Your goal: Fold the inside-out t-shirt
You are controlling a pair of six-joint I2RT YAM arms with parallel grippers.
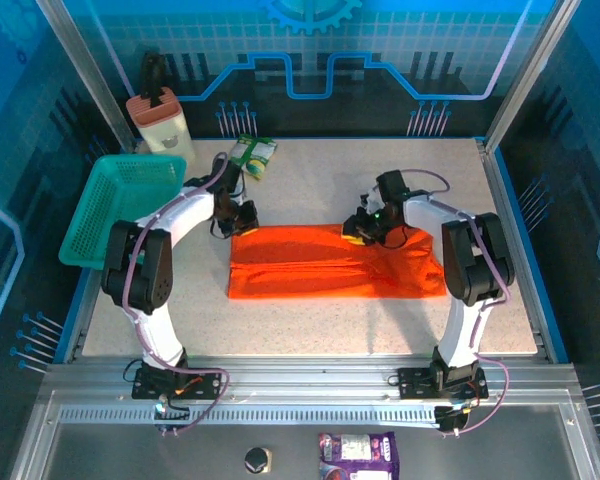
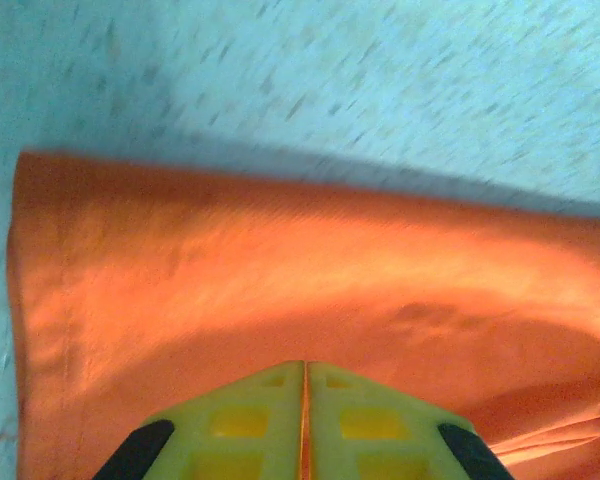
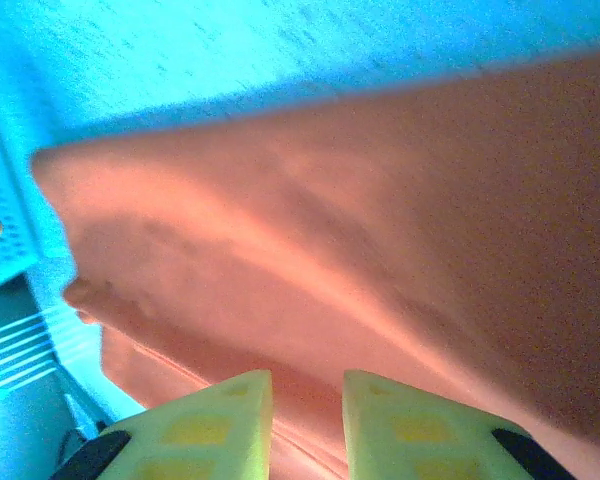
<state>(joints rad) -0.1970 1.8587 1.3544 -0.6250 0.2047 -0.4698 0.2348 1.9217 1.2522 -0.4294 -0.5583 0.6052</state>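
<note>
The inside-out t-shirt (image 1: 330, 265) lies as a long orange-red band across the middle of the table. My left gripper (image 1: 242, 222) is at its far left corner. In the left wrist view the yellow-green fingers (image 2: 306, 365) are nearly together over the wrinkled cloth (image 2: 280, 260), with a thin orange sliver showing between them. My right gripper (image 1: 363, 230) is at the shirt's far edge, right of centre. Its fingers (image 3: 307, 375) stand a little apart, and the cloth (image 3: 380, 230) shows through the gap, close below.
A teal mesh basket (image 1: 120, 205) overhangs the table's left edge. A white container with an orange lid (image 1: 160, 120) and a green packet (image 1: 252, 152) stand at the back left. A purple packet (image 1: 358, 455) lies in front of the arm bases. Bare speckled table (image 1: 330, 175) shows behind the shirt.
</note>
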